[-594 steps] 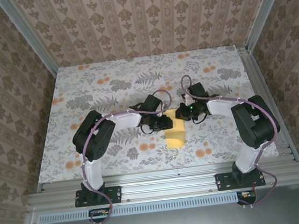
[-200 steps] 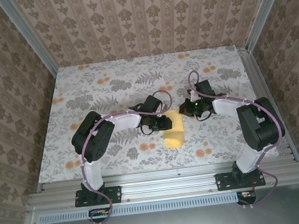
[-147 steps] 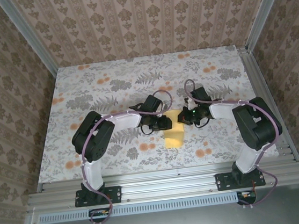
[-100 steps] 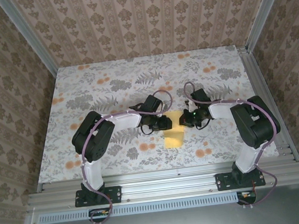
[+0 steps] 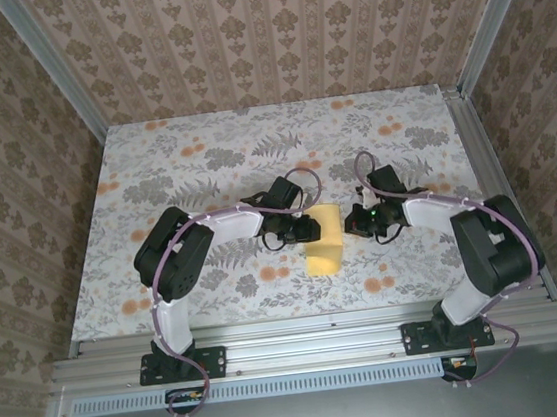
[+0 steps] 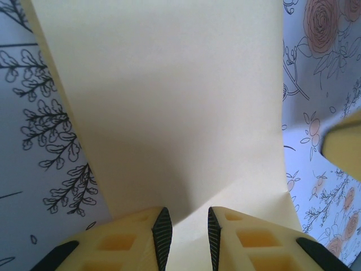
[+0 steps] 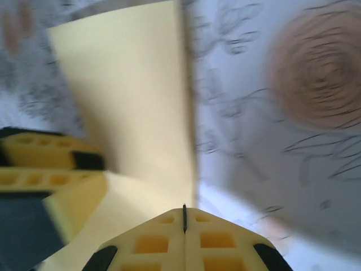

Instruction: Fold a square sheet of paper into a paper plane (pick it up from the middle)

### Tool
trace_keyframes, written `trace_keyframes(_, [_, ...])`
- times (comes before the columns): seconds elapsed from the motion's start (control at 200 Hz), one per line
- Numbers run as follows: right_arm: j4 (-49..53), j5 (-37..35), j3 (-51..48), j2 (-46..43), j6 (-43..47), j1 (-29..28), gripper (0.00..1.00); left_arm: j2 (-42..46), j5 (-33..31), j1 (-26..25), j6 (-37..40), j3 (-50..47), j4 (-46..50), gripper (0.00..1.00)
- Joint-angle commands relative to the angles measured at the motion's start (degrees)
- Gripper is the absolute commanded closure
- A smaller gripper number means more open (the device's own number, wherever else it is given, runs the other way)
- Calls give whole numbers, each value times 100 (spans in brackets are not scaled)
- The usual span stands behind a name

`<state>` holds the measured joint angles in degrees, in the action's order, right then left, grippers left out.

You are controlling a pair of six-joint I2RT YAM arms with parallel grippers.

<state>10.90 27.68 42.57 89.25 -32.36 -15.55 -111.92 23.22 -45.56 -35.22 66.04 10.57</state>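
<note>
Left wrist: square sheet of paper [image 6: 169, 101] cropped at top, left pincer [image 6: 185, 234] slightly parted, right pincer [image 7: 184, 210] closed.

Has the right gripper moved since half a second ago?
Yes. Seen from the top, the right gripper has slid slightly right, toward the right table rail and away from the square sheet of paper, whose edge it was nearly touching.
</note>
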Motion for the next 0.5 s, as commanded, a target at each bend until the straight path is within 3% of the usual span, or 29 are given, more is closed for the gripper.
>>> trace_keyframes(0.0, [-252, 419, -172, -313, -509, -314, 95, -491, -481, 71, 156, -287, 1088, 70])
trace_keyframes(0.155, [-321, 469, -272, -107, -708, -715, 95, -524, -450, 66, 152, -300, 1049, 71])
trace_keyframes(0.495, [193, 158, -294, 352, -213, -835, 95, -497, -450, 68, 120, -272, 1000, 70])
